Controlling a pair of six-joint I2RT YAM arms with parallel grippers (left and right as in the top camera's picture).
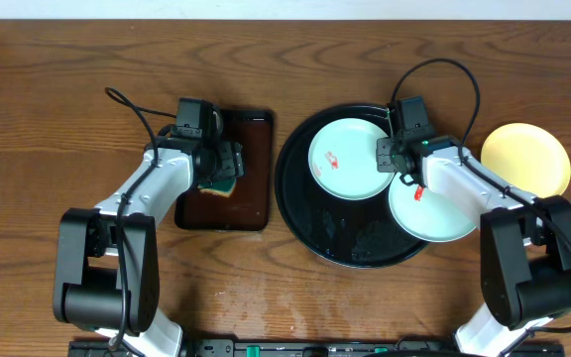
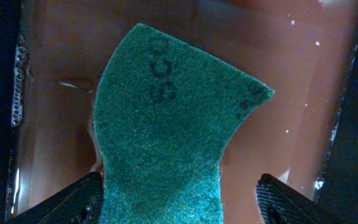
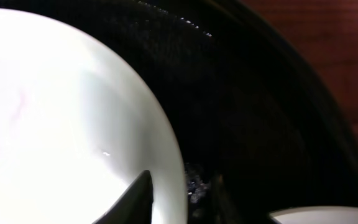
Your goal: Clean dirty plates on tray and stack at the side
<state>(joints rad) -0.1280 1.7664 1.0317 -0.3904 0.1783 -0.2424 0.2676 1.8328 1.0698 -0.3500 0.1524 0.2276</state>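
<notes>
Green scouring sponge (image 2: 166, 124) is lying between our left gripper's (image 2: 182, 200) released fingers; we are fetching it, clenching next. Our right gripper (image 1: 399, 159), grip untellable, is hovering at the glossy black tray's (image 1: 295, 203) eleven-o'clock pale round plate (image 1: 345, 164).

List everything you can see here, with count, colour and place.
Table: one, brown wood, under everything.
Round tray: one, glossy black, right of centre.
Pale plates: two, blue-white, on the round tray.
Yellow plate: one, pale yellow, on table, far right.
Rectangular tray: one, dark brown, left of centre.
Sponge: one, green, on the rectangular tray.
Arms: two, black and white; left fingers straddle sponge, right fingers at a pale plate's rim.
</notes>
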